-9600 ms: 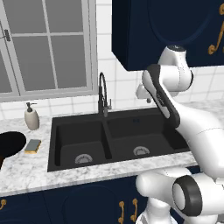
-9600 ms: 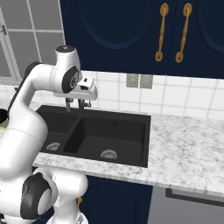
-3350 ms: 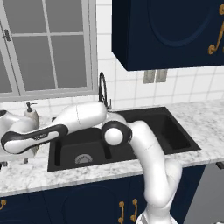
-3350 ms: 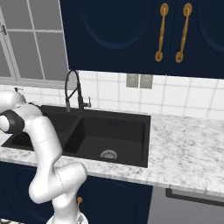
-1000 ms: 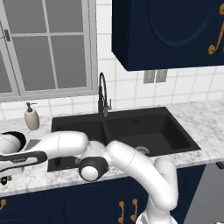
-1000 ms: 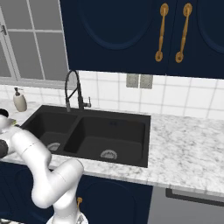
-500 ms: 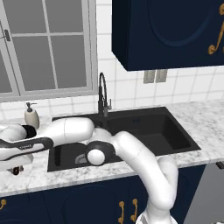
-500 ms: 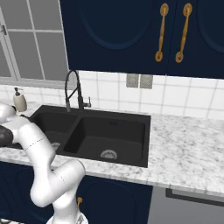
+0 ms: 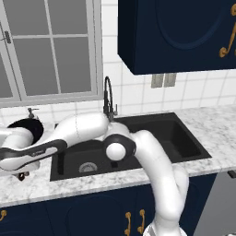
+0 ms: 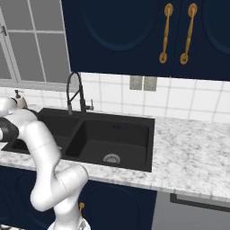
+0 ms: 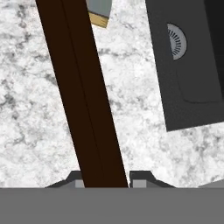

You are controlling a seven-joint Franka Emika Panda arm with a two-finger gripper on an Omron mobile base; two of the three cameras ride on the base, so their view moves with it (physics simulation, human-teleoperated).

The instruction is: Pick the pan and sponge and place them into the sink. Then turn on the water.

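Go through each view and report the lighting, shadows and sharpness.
Left base view: even, flat light, no glare; the sink basins stay dark and matte. Right base view: equally soft, with only faint shading under the cabinets. Hand view: the pan handle looms large, dark and nearly featureless between the tool fingertips, while the marble counter looks slightly soft.

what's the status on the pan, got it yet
Gripper shut on the pan handle. Pan lifted, over the counter left of the sink. Sponge on the counter beyond. Nothing in the way.
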